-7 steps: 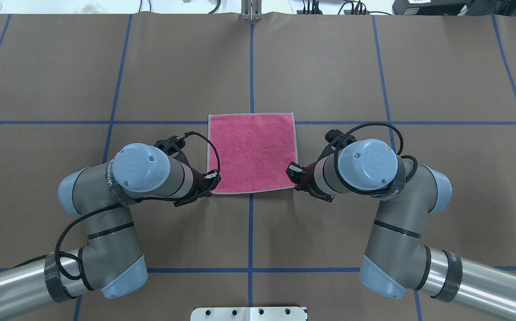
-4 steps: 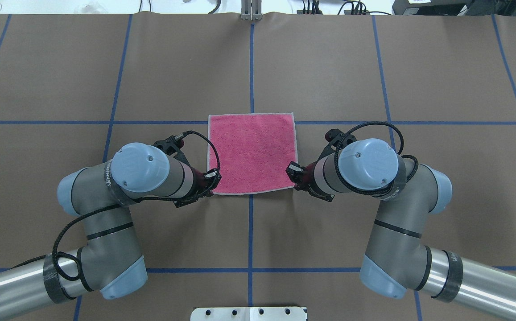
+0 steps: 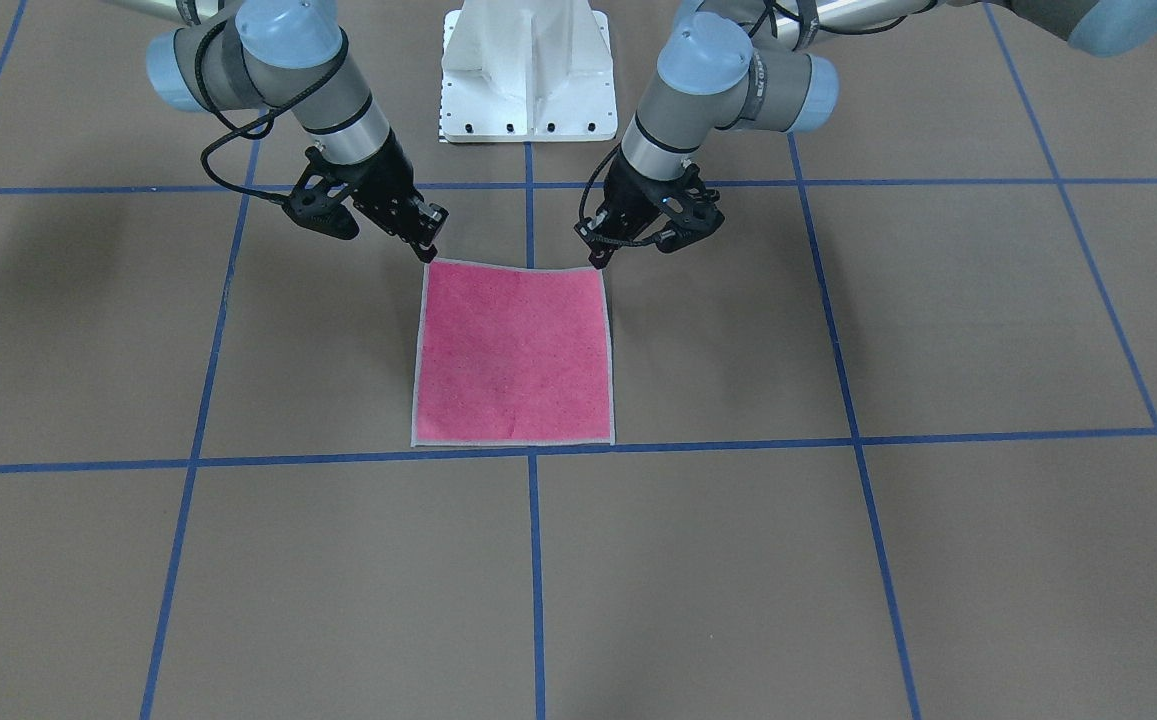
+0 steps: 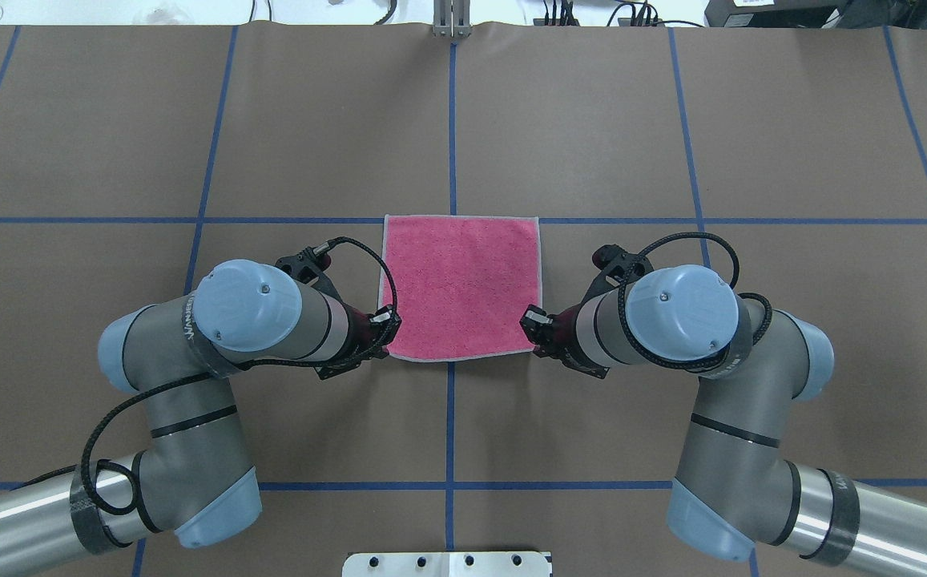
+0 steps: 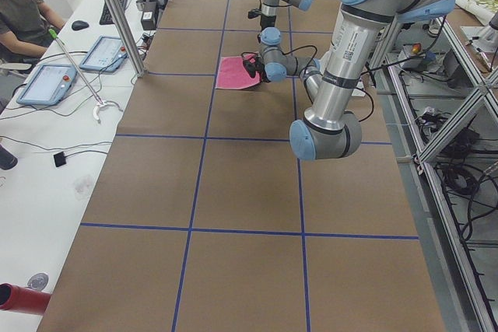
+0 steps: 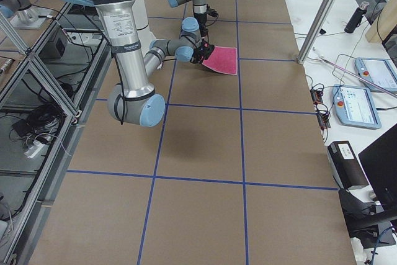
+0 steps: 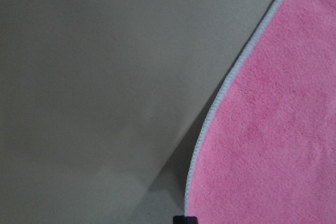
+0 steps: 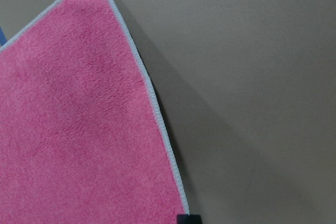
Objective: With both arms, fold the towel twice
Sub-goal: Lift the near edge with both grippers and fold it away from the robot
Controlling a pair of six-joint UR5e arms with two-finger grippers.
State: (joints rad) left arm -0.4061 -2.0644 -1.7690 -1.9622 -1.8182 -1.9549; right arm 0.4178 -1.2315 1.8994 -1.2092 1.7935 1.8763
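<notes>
The towel (image 4: 461, 284) sits pink face up in the middle of the table (image 4: 110, 120), well apart from every edge. Its far edge rests along a blue tape line (image 4: 70, 219), and its near edge hangs raised above its own shadow. The left gripper (image 4: 389, 322) is clamped on the near left corner, the right gripper (image 4: 529, 322) on the near right corner. Behind them the white pedestal base (image 3: 528, 70) stands at the table's near edge. Beyond the far edge, a person (image 5: 19, 5) sits by tablets (image 5: 47, 83).

Brown table cover (image 4: 110, 120) carried a blue tape grid (image 4: 452, 120). White pedestal base (image 3: 528, 70) sat at its robot-side edge; white bench (image 5: 31, 180), two tablets (image 5: 48, 83), seated person (image 5: 19, 5) lined the opposite edge.
</notes>
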